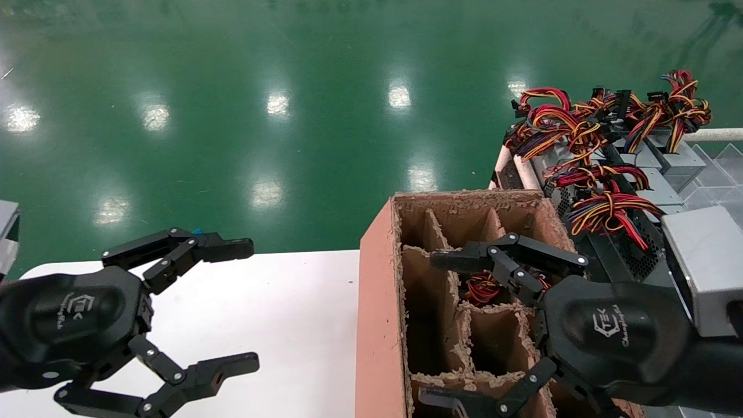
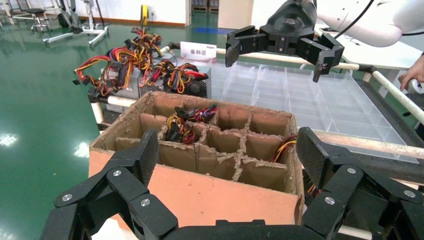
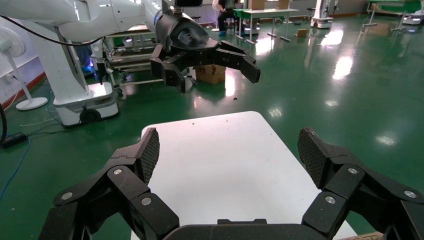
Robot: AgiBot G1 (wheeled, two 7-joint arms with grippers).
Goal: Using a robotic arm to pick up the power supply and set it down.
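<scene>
The right gripper (image 1: 444, 328) hangs with fingers spread wide above the cardboard box (image 1: 380, 325), where a power supply (image 1: 482, 288) sits in a far compartment. The left gripper (image 1: 241, 307), also spread wide, hovers over the white desk (image 1: 278, 313) beside the box.

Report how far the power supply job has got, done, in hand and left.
Done: nothing shows as moved; the white table carries no power supply. In hand: the right end effector hangs open over the divided cardboard box, holding nothing; a wire bundle sits in one compartment, its casing hidden. The left end effector is open above the table. Left: grasping a power supply, lifting it and setting it down.
</scene>
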